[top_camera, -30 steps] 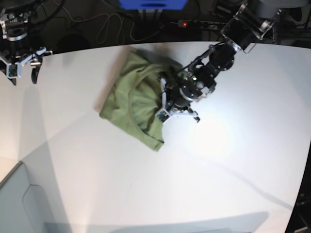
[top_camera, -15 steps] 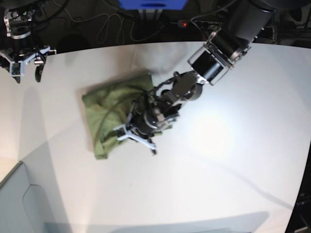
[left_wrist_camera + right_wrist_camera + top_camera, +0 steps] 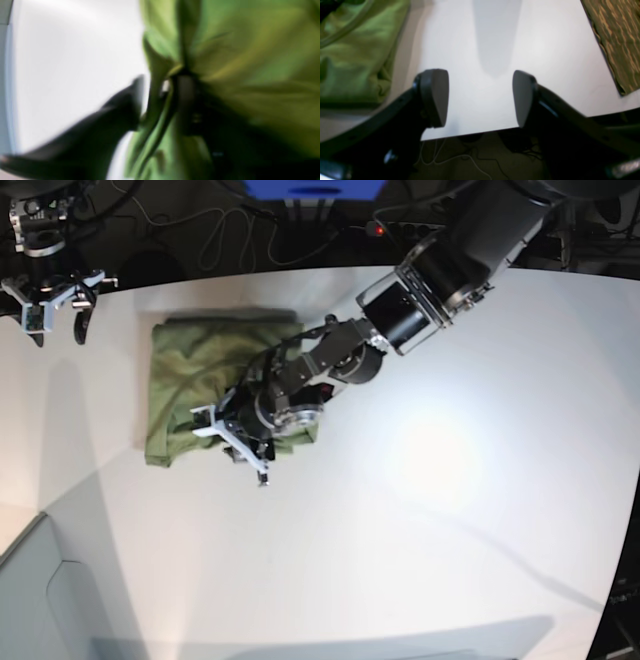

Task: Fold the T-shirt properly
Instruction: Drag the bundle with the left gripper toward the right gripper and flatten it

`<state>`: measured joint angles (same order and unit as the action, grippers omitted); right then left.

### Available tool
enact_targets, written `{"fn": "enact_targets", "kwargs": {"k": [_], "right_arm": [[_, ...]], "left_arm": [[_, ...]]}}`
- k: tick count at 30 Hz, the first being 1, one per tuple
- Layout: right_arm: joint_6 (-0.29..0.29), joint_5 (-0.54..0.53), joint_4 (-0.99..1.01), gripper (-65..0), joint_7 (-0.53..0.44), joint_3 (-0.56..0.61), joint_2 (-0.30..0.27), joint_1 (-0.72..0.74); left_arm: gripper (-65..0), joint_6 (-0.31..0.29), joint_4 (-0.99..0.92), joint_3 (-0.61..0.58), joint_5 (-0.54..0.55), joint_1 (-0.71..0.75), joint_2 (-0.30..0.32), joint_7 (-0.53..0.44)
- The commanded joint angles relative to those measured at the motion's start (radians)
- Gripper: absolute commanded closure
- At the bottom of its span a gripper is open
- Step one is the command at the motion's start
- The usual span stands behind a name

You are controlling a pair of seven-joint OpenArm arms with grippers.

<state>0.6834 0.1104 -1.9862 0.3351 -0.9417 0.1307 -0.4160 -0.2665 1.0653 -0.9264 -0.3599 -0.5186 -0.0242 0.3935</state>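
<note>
White surface [image 3: 450, 510] fills the view; a blue box [image 3: 312, 188] and cables [image 3: 215, 235] lie at 12 o'clock.

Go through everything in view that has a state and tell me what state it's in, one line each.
T-shirt: folded into a rough, wrinkled bundle, lying on the table.
Left gripper: over the shirt's lower right edge, jaws spread; too blurred in its wrist view to say whether cloth is caught.
Right gripper: jaws open, empty, at the table edge away from the shirt.
Table: white, bare apart from the shirt and a brown patterned cloth off to the side.
</note>
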Motion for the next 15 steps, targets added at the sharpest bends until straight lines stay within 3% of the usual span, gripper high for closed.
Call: {"fn": "enact_targets", "kwargs": {"k": [1,4,10,13,15], "right_arm": [[0.015,-0.016,-0.020,-37.8,-0.027,-0.004,-0.009,-0.004],[0.015,-0.016,-0.020,-37.8,-0.029,-0.001,0.002,-0.017],[0.015,-0.016,-0.020,-37.6,-0.035,0.088,0.002,-0.044],[0.015,-0.016,-0.020,-37.5,-0.035,0.154,0.002,-0.044],[0.015,-0.016,-0.020,-37.1,-0.035,0.221,0.002,-0.044]], "left_arm": [[-33.0,0.006,0.048,0.007,0.003,-0.027,-0.009,-0.021],[-39.7,0.009,0.152,0.007,0.003,-0.027,0.023,-0.020],[-40.7,0.013,0.362,0.010,0.003,-0.022,0.119,-0.018],[-40.7,0.014,0.467,0.065,0.003,0.024,0.201,-0.018],[-40.7,0.014,0.539,0.166,0.003,0.077,0.254,-0.018]]}}
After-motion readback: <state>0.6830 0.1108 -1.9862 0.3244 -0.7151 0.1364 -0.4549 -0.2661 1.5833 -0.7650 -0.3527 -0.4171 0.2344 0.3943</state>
